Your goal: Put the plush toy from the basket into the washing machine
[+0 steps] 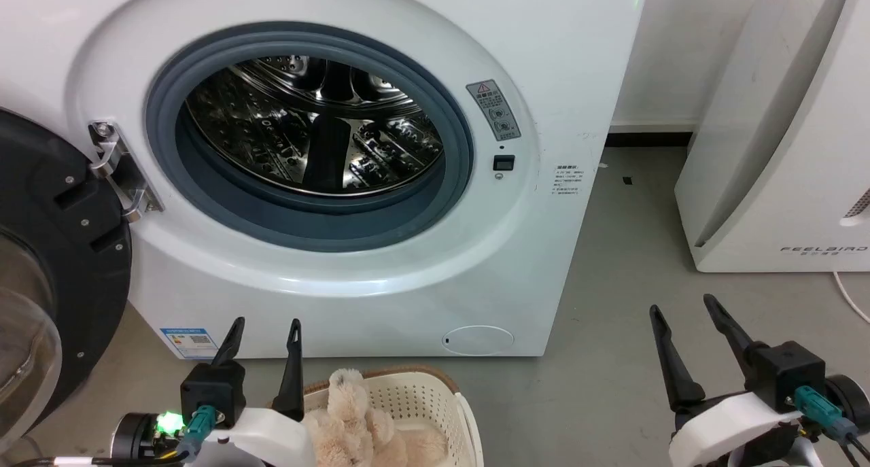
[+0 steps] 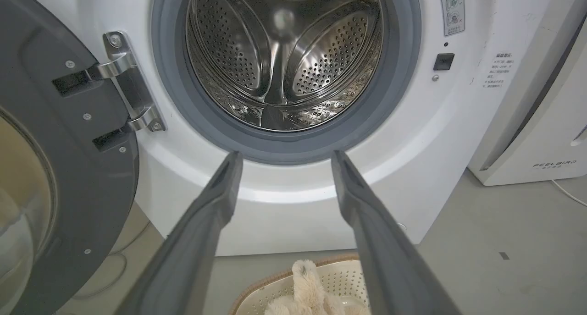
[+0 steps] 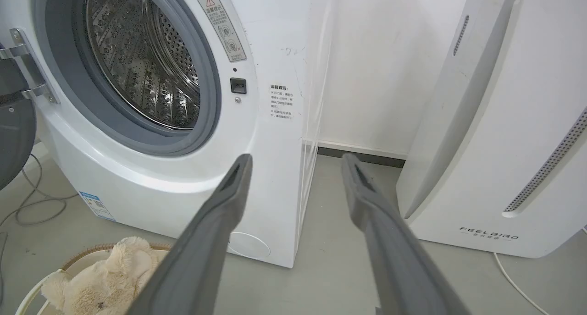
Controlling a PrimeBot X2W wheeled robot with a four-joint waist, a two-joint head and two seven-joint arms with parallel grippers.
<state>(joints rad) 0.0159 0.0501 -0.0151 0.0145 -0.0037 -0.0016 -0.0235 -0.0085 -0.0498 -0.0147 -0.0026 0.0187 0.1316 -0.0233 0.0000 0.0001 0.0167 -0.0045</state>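
The plush toy (image 1: 353,426) lies in the basket (image 1: 435,399), on the near side of the open washing machine (image 1: 544,79). The left tool (image 1: 266,323) and right tool (image 1: 682,304) are released and empty. Lower the left tool onto the toy's bulk and clench deep.

only brand i can read is FEELBIRD, on the white appliance (image 1: 781,202); washing machine (image 1: 564,66) has a warning-triangle sticker (image 1: 494,110); its small print's too tiny
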